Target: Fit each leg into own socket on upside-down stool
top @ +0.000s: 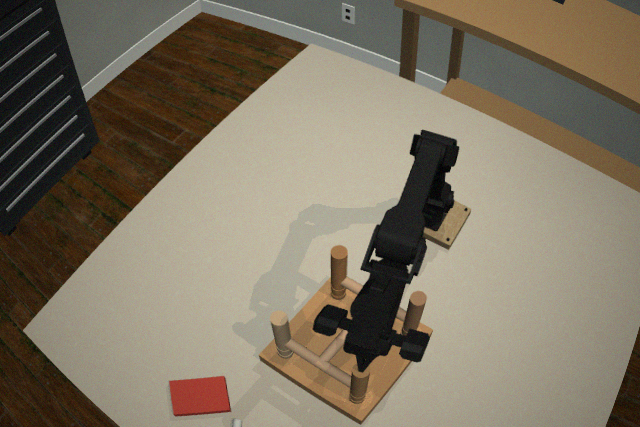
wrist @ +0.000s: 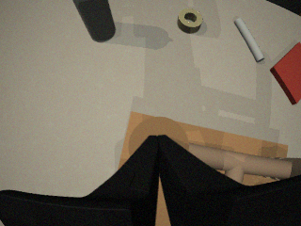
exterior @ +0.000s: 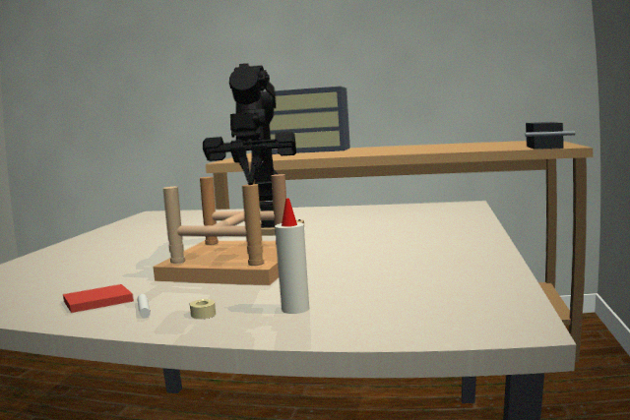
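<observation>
The stool's seat (top: 383, 374) (exterior: 214, 274) (wrist: 221, 137) lies flat, underside up. Four legs stand on it: the near leg (top: 359, 388) (exterior: 252, 224), a left leg (top: 281, 333) (exterior: 173, 224), a back leg (top: 338, 269) (exterior: 207, 207) and a right leg (top: 414, 311) (exterior: 279, 197). All look upright; the rings at their feet look close to the seat. Stretchers (top: 319, 359) (exterior: 219, 230) (wrist: 263, 166) run between the legs. My gripper (top: 363, 366) (exterior: 251, 182) (wrist: 157, 143) is shut and empty, fingertips at the near leg's top; whether they touch is unclear.
A white bottle with a red tip (exterior: 292, 268) stands in front of the seat's right side. A tape ring (exterior: 202, 309) (wrist: 192, 19), a white stick (exterior: 143, 305) (wrist: 249, 40) and a red block (top: 199, 396) (exterior: 97, 298) (wrist: 291, 75) lie in front of the stool.
</observation>
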### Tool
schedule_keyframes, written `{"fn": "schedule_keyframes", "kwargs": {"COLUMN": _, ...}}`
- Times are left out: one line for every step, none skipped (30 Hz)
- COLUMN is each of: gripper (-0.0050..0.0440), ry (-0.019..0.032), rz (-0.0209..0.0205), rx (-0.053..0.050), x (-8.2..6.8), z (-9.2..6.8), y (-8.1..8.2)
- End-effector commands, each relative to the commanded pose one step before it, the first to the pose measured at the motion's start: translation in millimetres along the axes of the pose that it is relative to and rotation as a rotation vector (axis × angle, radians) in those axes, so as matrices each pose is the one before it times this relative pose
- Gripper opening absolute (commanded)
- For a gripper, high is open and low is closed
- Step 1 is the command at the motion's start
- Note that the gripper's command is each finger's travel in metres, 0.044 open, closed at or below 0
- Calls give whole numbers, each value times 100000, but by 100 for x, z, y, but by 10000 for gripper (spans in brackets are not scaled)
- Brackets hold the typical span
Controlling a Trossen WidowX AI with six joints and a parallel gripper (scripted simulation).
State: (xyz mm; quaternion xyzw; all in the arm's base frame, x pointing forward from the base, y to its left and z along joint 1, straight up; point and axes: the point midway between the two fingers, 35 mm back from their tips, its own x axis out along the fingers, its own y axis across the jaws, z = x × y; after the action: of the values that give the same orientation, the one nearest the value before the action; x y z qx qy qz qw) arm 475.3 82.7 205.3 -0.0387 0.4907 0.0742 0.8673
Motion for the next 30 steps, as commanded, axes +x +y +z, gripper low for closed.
{"fn": "schedule_keyframes", "kwargs": {"gripper": 0, "ry": 1651, "rz": -438, "rx": -560, "x": 584, "z": -543, "y": -88}}
{"fn": "schedule_keyframes", "kwargs": {"gripper": 0, "ry": 0, "rz": 0, "rx": 0, "x": 12, "z": -7, "y": 0}}
{"fn": "schedule_keyframes", "kwargs": {"gripper": 0, "ry": 0, "rz": 0, "rx": 0, "x": 12, "z": -7, "y": 0}}
{"fn": "schedule_keyframes", "kwargs": {"gripper": 0, "ry": 0, "rz": 0, "rx": 0, "x": 12, "z": -7, "y": 0}}
{"fn": "schedule_keyframes", "kwargs": {"gripper": 0, "ry": 0, "rz": 0, "rx": 0, "x": 12, "z": -7, "y": 0}}
{"fn": "schedule_keyframes", "kwargs": {"gripper": 0, "ry": 0, "rz": 0, "rx": 0, "x": 12, "z": -7, "y": 0}}
{"fn": "schedule_keyframes", "kwargs": {"gripper": 0, "ry": 0, "rz": 0, "rx": 0, "x": 12, "z": -7, "y": 0}}
{"fn": "schedule_keyframes", "kwargs": {"gripper": 0, "ry": 0, "rz": 0, "rx": 0, "x": 6, "z": -4, "y": 0}}
{"fn": "schedule_keyframes", "kwargs": {"gripper": 0, "ry": 0, "rz": 0, "rx": 0, "x": 0, "z": 0, "y": 0}}
{"fn": "schedule_keyframes", "kwargs": {"gripper": 0, "ry": 0, "rz": 0, "rx": 0, "x": 0, "z": 0, "y": 0}}
{"fn": "schedule_keyframes", "kwargs": {"gripper": 0, "ry": 0, "rz": 0, "rx": 0, "x": 6, "z": -3, "y": 0}}
{"fn": "schedule_keyframes", "kwargs": {"gripper": 0, "ry": 0, "rz": 0, "rx": 0, "x": 11, "z": -6, "y": 0}}
{"fn": "schedule_keyframes", "kwargs": {"gripper": 0, "ry": 0, "rz": 0, "rx": 0, "x": 0, "z": 0, "y": 0}}
{"fn": "schedule_keyframes", "kwargs": {"gripper": 0, "ry": 0, "rz": 0, "rx": 0, "x": 0, "z": 0, "y": 0}}
{"fn": "schedule_keyframes", "kwargs": {"gripper": 0, "ry": 0, "rz": 0, "rx": 0, "x": 12, "z": -7, "y": 0}}
{"fn": "schedule_keyframes", "kwargs": {"gripper": 0, "ry": 0, "rz": 0, "rx": 0, "x": 12, "z": -7, "y": 0}}
{"fn": "schedule_keyframes", "kwargs": {"gripper": 0, "ry": 0, "rz": 0, "rx": 0, "x": 12, "z": -7, "y": 0}}
{"fn": "schedule_keyframes", "kwargs": {"gripper": 0, "ry": 0, "rz": 0, "rx": 0, "x": 12, "z": -7, "y": 0}}
{"fn": "schedule_keyframes", "kwargs": {"gripper": 0, "ry": 0, "rz": 0, "rx": 0, "x": 12, "z": -7, "y": 0}}
{"fn": "schedule_keyframes", "kwargs": {"gripper": 0, "ry": 0, "rz": 0, "rx": 0, "x": 12, "z": -7, "y": 0}}
{"fn": "schedule_keyframes", "kwargs": {"gripper": 0, "ry": 0, "rz": 0, "rx": 0, "x": 12, "z": -7, "y": 0}}
{"fn": "schedule_keyframes", "kwargs": {"gripper": 0, "ry": 0, "rz": 0, "rx": 0, "x": 12, "z": -7, "y": 0}}
{"fn": "schedule_keyframes", "kwargs": {"gripper": 0, "ry": 0, "rz": 0, "rx": 0, "x": 12, "z": -7, "y": 0}}
{"fn": "schedule_keyframes", "kwargs": {"gripper": 0, "ry": 0, "rz": 0, "rx": 0, "x": 12, "z": -7, "y": 0}}
{"fn": "schedule_keyframes", "kwargs": {"gripper": 0, "ry": 0, "rz": 0, "rx": 0, "x": 12, "z": -7, "y": 0}}
{"fn": "schedule_keyframes", "kwargs": {"gripper": 0, "ry": 0, "rz": 0, "rx": 0, "x": 12, "z": -7, "y": 0}}
{"fn": "schedule_keyframes", "kwargs": {"gripper": 0, "ry": 0, "rz": 0, "rx": 0, "x": 12, "z": -7, "y": 0}}
{"fn": "schedule_keyframes", "kwargs": {"gripper": 0, "ry": -1, "rz": 0, "rx": 1, "x": 11, "z": -7, "y": 0}}
{"fn": "schedule_keyframes", "kwargs": {"gripper": 0, "ry": 0, "rz": 0, "rx": 0, "x": 12, "z": -7, "y": 0}}
{"fn": "schedule_keyframes", "kwargs": {"gripper": 0, "ry": 0, "rz": 0, "rx": 0, "x": 0, "z": 0, "y": 0}}
